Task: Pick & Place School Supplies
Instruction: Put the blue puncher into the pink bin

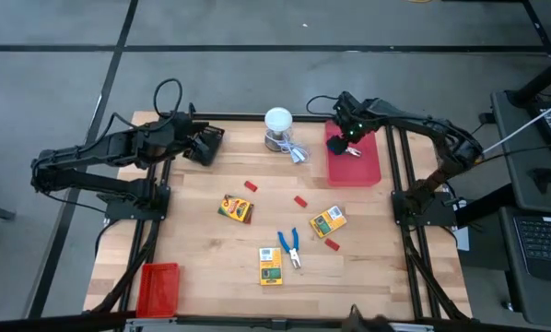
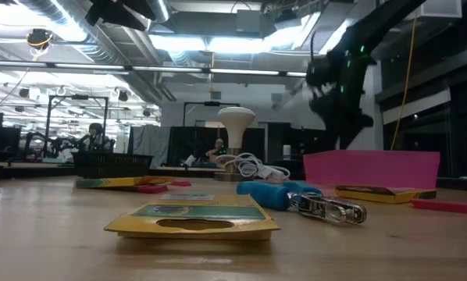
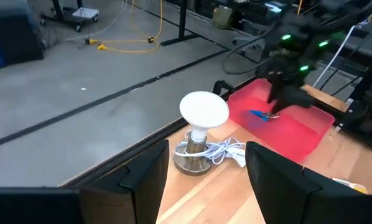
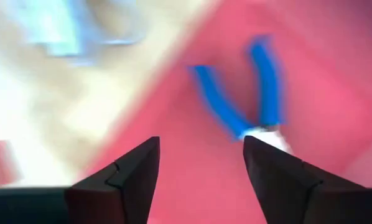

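In the upper right of the high view, the right gripper hangs over the flat red plastic tray, fingers partly open and empty above blue-handled metal pliers lying in the tray. The left gripper, upper left, waits open, holding nothing

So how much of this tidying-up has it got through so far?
Done: one pair of blue-handled pliers lies in the red tray at the table's far right. In hand: nothing; the right gripper hangs open just above that pair, and the left gripper waits open at the far left. Left: three crayon boxes, the second pliers and small red blocks on the wood.
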{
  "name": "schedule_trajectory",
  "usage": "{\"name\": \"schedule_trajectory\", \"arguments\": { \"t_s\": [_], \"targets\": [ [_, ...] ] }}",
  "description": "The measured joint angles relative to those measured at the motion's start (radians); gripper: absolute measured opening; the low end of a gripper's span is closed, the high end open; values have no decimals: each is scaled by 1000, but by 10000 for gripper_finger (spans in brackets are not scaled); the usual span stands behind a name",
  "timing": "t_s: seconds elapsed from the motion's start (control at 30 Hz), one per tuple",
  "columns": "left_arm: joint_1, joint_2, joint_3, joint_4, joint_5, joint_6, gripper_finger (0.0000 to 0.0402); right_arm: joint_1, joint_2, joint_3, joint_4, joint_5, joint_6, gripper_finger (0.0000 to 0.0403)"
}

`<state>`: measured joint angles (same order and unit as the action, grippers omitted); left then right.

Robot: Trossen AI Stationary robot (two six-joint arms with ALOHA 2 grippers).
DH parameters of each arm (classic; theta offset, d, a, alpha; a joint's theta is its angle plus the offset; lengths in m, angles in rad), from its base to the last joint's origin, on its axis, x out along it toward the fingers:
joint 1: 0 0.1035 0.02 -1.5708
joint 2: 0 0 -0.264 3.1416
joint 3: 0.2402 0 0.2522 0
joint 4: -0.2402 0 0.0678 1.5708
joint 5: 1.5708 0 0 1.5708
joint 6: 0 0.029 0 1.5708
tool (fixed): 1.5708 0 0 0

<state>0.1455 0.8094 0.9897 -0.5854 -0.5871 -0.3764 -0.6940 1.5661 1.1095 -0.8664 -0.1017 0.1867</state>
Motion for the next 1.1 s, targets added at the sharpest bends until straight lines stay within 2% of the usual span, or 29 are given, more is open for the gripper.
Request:
{"name": "schedule_trajectory", "arguments": {
  "t_s": [0.13, 0.23, 0.33, 0.43, 0.57, 0.73, 0.9, 1.0, 1.1],
  "targets": [
    [0, -16, 0, 99, -10, 76, 210, 161, -159, 0, -54, -102, 172, 213],
    [0, -36, 0, 130, -17, 128, 210, 336, -269, 1, -31, -154, 378, 201],
    [1, -53, 0, 129, -34, 148, 210, 532, -330, 1, 29, -153, 602, 193],
    [1, -64, 0, 126, -35, 174, 210, 684, -333, 2, 94, -95, 815, 186],
    [1, -75, 0, 126, -16, 181, 210, 817, -258, 2, 231, -6, 1023, 177],
    [1, -96, 1, 133, 66, 177, 210, 897, -89, 53, 314, 74, 1190, 163],
    [1, -135, 0, 135, 140, 176, 210, 951, 108, 211, 190, 152, 1260, 147],
    [1, -160, 0, 133, 170, 200, 210, 976, 227, 312, 72, 165, 1286, 142],
    [1, -184, 0, 130, 187, 216, 210, 1004, 322, 386, 41, 168, 1298, 143]
  ]
}}
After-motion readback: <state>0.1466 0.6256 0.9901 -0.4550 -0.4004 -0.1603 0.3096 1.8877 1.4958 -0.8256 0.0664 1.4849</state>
